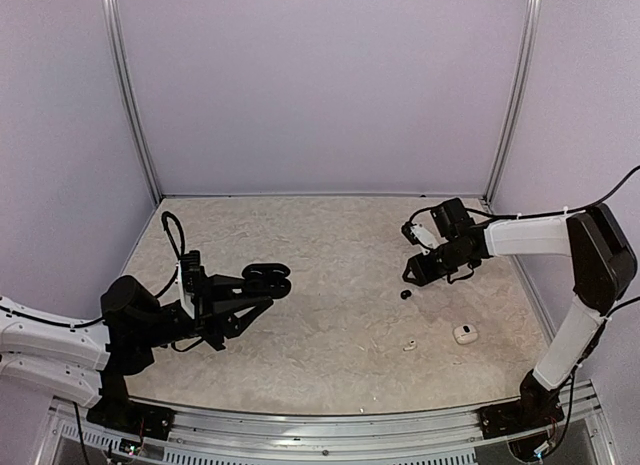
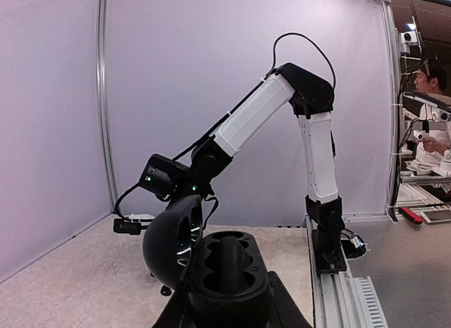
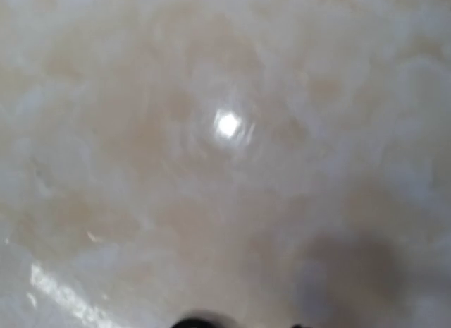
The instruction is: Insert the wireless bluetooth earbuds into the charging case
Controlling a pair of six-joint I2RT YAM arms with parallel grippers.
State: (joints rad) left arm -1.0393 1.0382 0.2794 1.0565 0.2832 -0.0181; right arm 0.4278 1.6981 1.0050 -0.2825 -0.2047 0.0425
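Observation:
My left gripper (image 1: pixel 258 283) is shut on a black charging case (image 2: pixel 227 275), which it holds above the table with its lid (image 2: pixel 171 245) swung open to the back. The case's sockets look empty. A black earbud (image 1: pixel 405 294) lies on the table just below my right gripper (image 1: pixel 413 274), which hangs low over the surface. In the left wrist view a small black bit (image 2: pixel 165 290) lies on the table beside the lid. A white earbud (image 1: pixel 410 345) lies nearer the front. The right wrist view shows only blurred tabletop, with the fingers almost out of view.
A white oval case (image 1: pixel 465 334) lies on the table at the right, near the white earbud. Walls enclose the table (image 1: pixel 330 235) at the back and both sides. The right arm's base and rail (image 2: pixel 331 257) show in the left wrist view.

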